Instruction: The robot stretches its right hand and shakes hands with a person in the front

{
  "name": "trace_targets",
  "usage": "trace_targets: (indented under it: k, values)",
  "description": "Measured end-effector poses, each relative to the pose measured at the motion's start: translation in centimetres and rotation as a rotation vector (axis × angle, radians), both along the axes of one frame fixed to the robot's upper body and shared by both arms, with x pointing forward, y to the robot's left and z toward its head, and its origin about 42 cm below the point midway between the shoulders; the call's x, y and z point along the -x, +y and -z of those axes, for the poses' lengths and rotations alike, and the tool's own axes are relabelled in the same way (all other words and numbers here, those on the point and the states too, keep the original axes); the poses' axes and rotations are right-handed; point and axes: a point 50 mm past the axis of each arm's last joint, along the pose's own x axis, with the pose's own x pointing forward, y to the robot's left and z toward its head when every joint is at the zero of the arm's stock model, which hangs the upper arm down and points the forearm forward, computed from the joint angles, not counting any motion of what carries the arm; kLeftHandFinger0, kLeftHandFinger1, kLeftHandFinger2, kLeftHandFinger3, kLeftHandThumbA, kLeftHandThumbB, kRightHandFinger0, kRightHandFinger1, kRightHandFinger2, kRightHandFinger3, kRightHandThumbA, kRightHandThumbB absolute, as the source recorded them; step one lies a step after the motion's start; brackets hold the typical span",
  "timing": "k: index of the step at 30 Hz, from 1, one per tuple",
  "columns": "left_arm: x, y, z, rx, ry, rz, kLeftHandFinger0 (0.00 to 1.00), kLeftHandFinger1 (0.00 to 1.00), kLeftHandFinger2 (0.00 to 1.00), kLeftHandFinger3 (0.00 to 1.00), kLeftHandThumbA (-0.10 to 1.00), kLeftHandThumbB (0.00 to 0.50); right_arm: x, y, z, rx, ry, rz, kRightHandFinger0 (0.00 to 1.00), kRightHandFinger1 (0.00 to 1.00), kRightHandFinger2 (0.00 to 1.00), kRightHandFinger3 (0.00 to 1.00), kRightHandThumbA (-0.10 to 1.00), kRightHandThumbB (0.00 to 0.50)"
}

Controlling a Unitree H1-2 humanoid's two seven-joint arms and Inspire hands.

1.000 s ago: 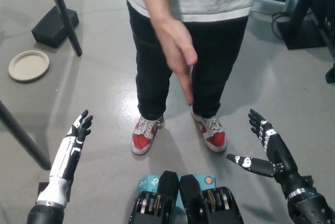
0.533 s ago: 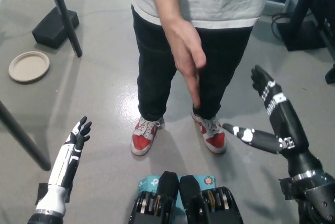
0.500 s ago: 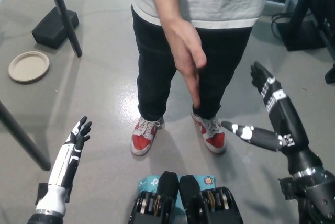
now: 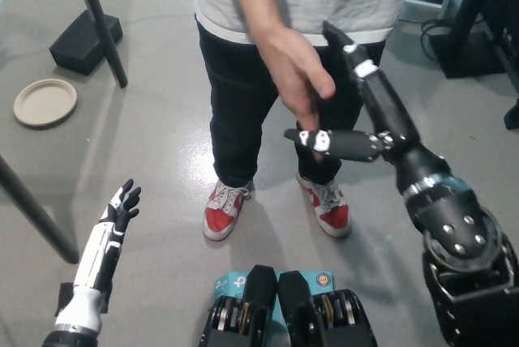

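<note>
— Reaching beside the person's hand (image 4: 296, 79), the black right hand (image 4: 365, 112) has wide fingers (image 4: 345, 45), holding nothing yet.
— Risk?
— Closing too hard may pinch. White left hand (image 4: 109, 229) rests far below it, fingers apart.

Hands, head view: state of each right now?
Left hand: open, holding nothing, low at the robot's left.
Right hand: open, fingers spread beside the person's hand, not closed on it.

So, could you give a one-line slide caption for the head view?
Black right hand reaches the person's hand, fingers not yet closed; white left hand rests low.
</note>
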Motion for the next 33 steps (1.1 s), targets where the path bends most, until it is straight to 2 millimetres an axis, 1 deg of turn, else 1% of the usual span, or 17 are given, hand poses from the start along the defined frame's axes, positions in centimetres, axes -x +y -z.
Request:
trace_targets:
  k: [2, 4, 11, 15, 19, 20, 21, 22, 23, 24, 25, 26, 27, 28, 29, 32, 33]
  values:
    - [0.0, 0.0, 0.0, -0.001, 0.0, 0.0, 1.0, 1.0, 1.0, 1.0, 1.0, 0.068, -1.1, 0.4, 0.4, 0.018, 0.032, 0.009, 1.0, 1.0, 1.0, 1.0, 1.0, 0.316]
    - [0.0, 0.0, 0.0, -0.001, -0.001, 0.0, 1.0, 1.0, 1.0, 1.0, 1.0, 0.066, -2.6, 0.9, 0.9, 0.037, 0.072, 0.018, 1.0, 1.0, 1.0, 1.0, 1.0, 0.314]
    - [-0.1, 0.0, -0.1, -0.001, -0.003, 0.0, 1.0, 1.0, 1.0, 1.0, 1.0, 0.074, -5.6, 1.8, 0.5, 0.085, 0.111, 0.039, 1.0, 1.0, 1.0, 1.0, 1.0, 0.339]
    - [-0.2, 0.0, -0.2, -0.002, -0.006, 0.0, 1.0, 1.0, 1.0, 1.0, 1.0, 0.094, -6.5, 2.2, -0.3, 0.105, 0.105, 0.046, 1.0, 1.0, 1.0, 1.0, 1.0, 0.376]
    - [-0.3, 0.0, -0.3, -0.002, -0.01, 0.001, 1.0, 1.0, 1.0, 1.0, 1.0, 0.098, -6.7, 2.7, -0.8, 0.111, 0.098, 0.054, 1.0, 1.0, 1.0, 1.0, 1.0, 0.374]
    - [-0.3, 0.0, -0.3, -0.002, -0.011, 0.001, 1.0, 1.0, 1.0, 1.0, 1.0, 0.109, -6.7, 2.9, -0.9, 0.106, 0.095, 0.057, 1.0, 1.0, 1.0, 1.0, 0.94, 0.36]
    - [-0.3, -0.1, -0.4, -0.002, -0.011, 0.001, 1.0, 1.0, 1.0, 1.0, 1.0, 0.097, -6.7, 3.1, -1.0, 0.096, 0.091, 0.066, 1.0, 1.0, 1.0, 1.0, 0.83, 0.347]
    - [-0.4, -0.1, -0.4, -0.002, -0.012, 0.001, 1.0, 1.0, 1.0, 1.0, 1.0, 0.093, -6.7, 3.3, -1.1, 0.088, 0.088, 0.075, 1.0, 1.0, 1.0, 1.0, 0.78, 0.345]
    - [-0.4, -0.1, -0.4, -0.002, -0.013, 0.002, 1.0, 1.0, 1.0, 1.0, 1.0, 0.102, -6.7, 3.6, -1.1, 0.075, 0.086, 0.087, 1.0, 1.0, 1.0, 1.0, 0.67, 0.328]
    - [-0.5, -0.1, -0.5, -0.002, -0.014, 0.002, 1.0, 1.0, 1.0, 1.0, 1.0, 0.102, -6.7, 3.7, -1.1, 0.065, 0.083, 0.099, 0.9, 1.0, 1.0, 1.0, 0.54, 0.309]
    - [-0.6, -0.1, -0.6, -0.003, -0.017, 0.003, 1.0, 1.0, 1.0, 1.0, 1.0, 0.104, -6.7, 3.9, -1.1, 0.049, 0.082, 0.115, 0.72, 0.95, 1.0, 1.0, 0.42, 0.265]
    - [-0.6, -0.1, -0.6, -0.003, -0.018, 0.004, 1.0, 1.0, 1.0, 1.0, 1.0, 0.102, -6.7, 4.2, -1.0, 0.035, 0.081, 0.128, 0.8, 1.0, 1.0, 1.0, 0.33, 0.242]
    - [-0.7, -0.1, -0.7, -0.003, -0.02, 0.004, 1.0, 1.0, 1.0, 1.0, 1.0, 0.101, -6.6, 4.4, -1.0, 0.022, 0.077, 0.144, 0.87, 1.0, 1.0, 1.0, 0.28, 0.234]
    - [-0.8, -0.2, -0.7, -0.003, -0.022, 0.005, 1.0, 1.0, 1.0, 1.0, 1.0, 0.107, -6.6, 4.6, -1.0, 0.011, 0.071, 0.159, 0.86, 1.0, 1.0, 1.0, 0.23, 0.224]
    - [-0.8, -0.1, -0.8, -0.004, -0.023, 0.005, 1.0, 1.0, 1.0, 1.0, 1.0, 0.12, -6.6, 4.7, -1.0, 0.002, 0.063, 0.17, 0.83, 1.0, 1.0, 1.0, 0.22, 0.221]
    - [-0.9, -0.1, -0.9, -0.005, -0.025, 0.005, 1.0, 1.0, 1.0, 1.0, 1.0, 0.129, -6.5, 4.7, -1.2, -0.01, 0.036, 0.204, 0.85, 1.0, 1.0, 1.0, 0.22, 0.219]
    - [-0.9, -0.1, -0.9, -0.005, -0.026, 0.006, 1.0, 1.0, 1.0, 1.0, 1.0, 0.123, -6.5, 4.7, -1.2, -0.01, 0.03, 0.21, 0.92, 1.0, 1.0, 1.0, 0.22, 0.22]
